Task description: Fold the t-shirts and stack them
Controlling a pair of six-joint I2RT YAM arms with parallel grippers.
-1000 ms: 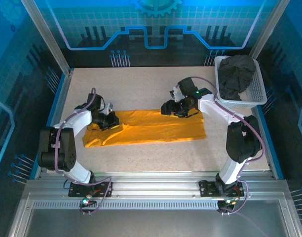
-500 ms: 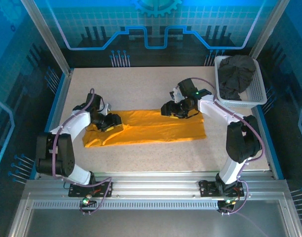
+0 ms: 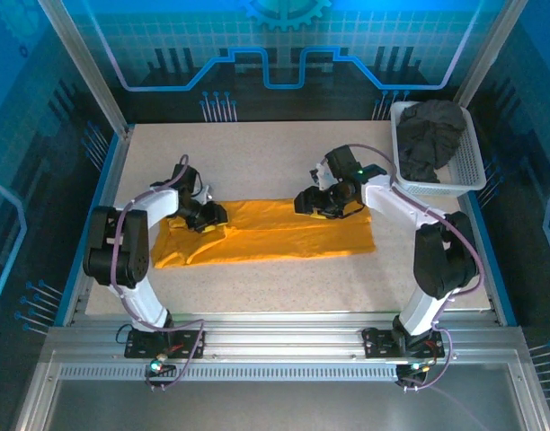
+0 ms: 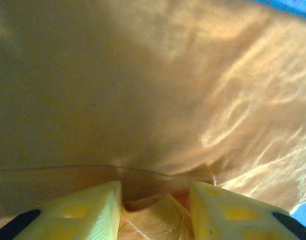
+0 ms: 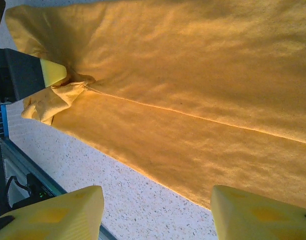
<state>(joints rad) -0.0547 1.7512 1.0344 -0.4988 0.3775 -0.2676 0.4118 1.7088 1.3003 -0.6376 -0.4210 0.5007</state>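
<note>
Orange shirt (image 3: 284, 232) lies as a long strip mid-table, both grippers over it.
The left gripper (image 3: 212, 215) has slid slightly right at the shirt's left end; the right gripper (image 3: 313, 202) hangs unchanged, jaws wide and empty. The table (image 3: 257, 153) is pale and speckled, the walls (image 3: 347, 36) blue-lit; the grey shirt (image 3: 430, 135) is heaped in the basket (image 3: 473, 162), far right. The left wrist view adds cloth bunched between part-open jaws; whether they pinch it I cannot tell.

Speckled beige tabletop (image 3: 275, 162), bright under even light. Behind it, glowing blue panels (image 3: 275, 45) with circuit graphics; a silver rail (image 3: 275, 346) lines the near edge.
</note>
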